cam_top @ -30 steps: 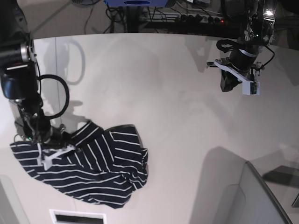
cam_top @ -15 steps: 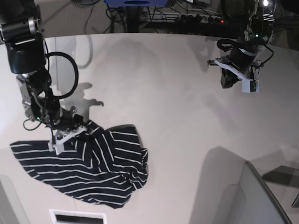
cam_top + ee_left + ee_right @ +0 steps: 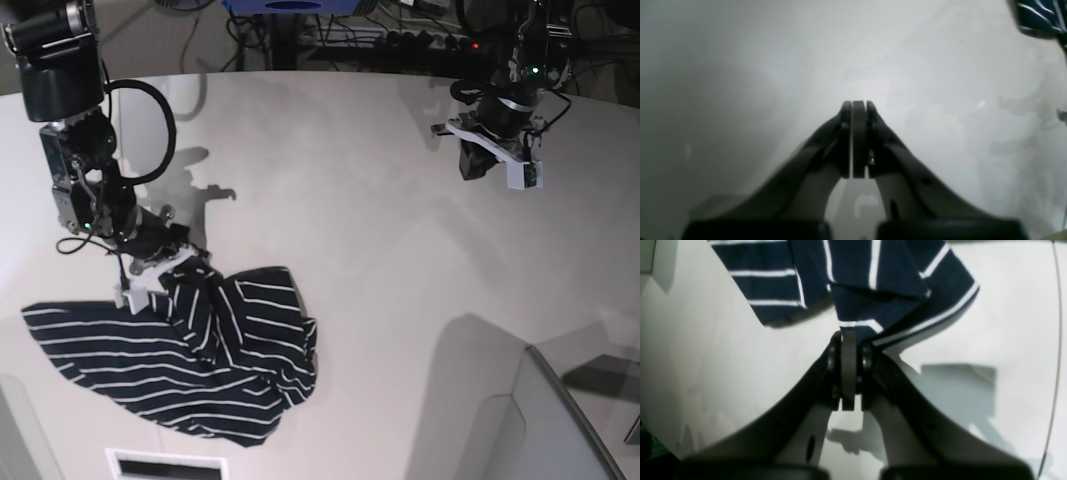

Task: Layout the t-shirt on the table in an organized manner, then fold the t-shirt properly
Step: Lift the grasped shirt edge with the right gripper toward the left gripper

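The dark navy t-shirt [image 3: 205,350] with thin white stripes lies crumpled on the white table [image 3: 350,200] at the front left of the base view. My right gripper [image 3: 176,268] is shut on a fold at the shirt's upper edge and holds it a little off the table. In the right wrist view the closed fingertips [image 3: 848,336] pinch the cloth [image 3: 873,276]. My left gripper [image 3: 477,165] is shut and empty, hovering over the far right of the table. In the left wrist view it [image 3: 855,105] is closed over bare tabletop, with a corner of the shirt [image 3: 1037,15] at top right.
A grey box-like object [image 3: 520,420] stands at the front right. A white slotted panel [image 3: 165,465] sits at the front edge below the shirt. Cables and a power strip [image 3: 420,38] lie behind the table. A thin dark seam [image 3: 1057,340] runs across the tabletop.
My right gripper has moved away from the front edge and to the right with the shirt fold, dragging the cloth up into a ridge. My left gripper has shifted slightly farther back and left.
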You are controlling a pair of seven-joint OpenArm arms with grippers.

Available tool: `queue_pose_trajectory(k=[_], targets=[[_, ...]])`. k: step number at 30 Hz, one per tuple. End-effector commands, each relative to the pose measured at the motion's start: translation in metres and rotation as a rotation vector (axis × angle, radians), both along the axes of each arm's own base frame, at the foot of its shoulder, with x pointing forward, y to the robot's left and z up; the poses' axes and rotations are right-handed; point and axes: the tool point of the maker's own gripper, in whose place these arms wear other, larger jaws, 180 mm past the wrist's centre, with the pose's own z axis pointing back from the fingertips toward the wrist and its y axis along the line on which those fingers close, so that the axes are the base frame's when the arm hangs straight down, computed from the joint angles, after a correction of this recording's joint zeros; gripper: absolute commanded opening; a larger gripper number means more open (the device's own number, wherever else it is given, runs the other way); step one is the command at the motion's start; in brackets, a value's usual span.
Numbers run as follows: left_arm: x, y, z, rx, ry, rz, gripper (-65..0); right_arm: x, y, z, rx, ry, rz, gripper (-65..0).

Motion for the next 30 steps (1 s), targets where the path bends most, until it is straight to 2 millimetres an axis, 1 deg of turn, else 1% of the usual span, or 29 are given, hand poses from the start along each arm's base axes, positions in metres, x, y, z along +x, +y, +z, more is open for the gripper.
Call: queue_pose_trajectory(k=[1,7,13,17,23,24,26,27,30], targets=[[0.005,0.003,0.009,0.012,-0.035,-0.006,-65.0,0.011,-0.001,0.012,0.009,-0.038,0.003,-65.0],[0.007,0.002,0.01,0.011,-0.039,-0.008,-65.0,0.006,0.016,0.01,0.04,-0.016,0.018,-65.0],[0.008,0.004,0.011,0.013,-0.042,-0.005,-65.0,-0.01,0.048,0.003,0.095,0.042,0.055,-65.0],[0.008,0.003,0.011,0.013,-0.043,-0.006,-65.0,-0.015,0.053,0.006,0.105,0.03,0.062,-65.0],[0.008,0.004,0.012,0.014,-0.045,-0.004,-65.0,-0.034,0.057,0.012,0.112,0.012,0.077,-65.0],[0.009,0.004,0.012,0.014,-0.047,-0.004,-60.2,-0.039,0.058,0.011,0.113,0.015,0.078,-65.0],[0.01,0.004,0.013,0.013,-0.051,-0.005,-54.0,-0.048,0.058,0.007,0.115,0.031,0.08,-65.0],[0.011,0.003,0.013,0.012,-0.053,-0.006,-52.2,-0.052,0.059,0.004,0.118,0.038,0.08,-65.0],[0.013,0.001,0.014,0.01,-0.058,-0.01,-52.0,-0.065,0.063,-0.003,0.121,0.065,0.087,-65.0]])
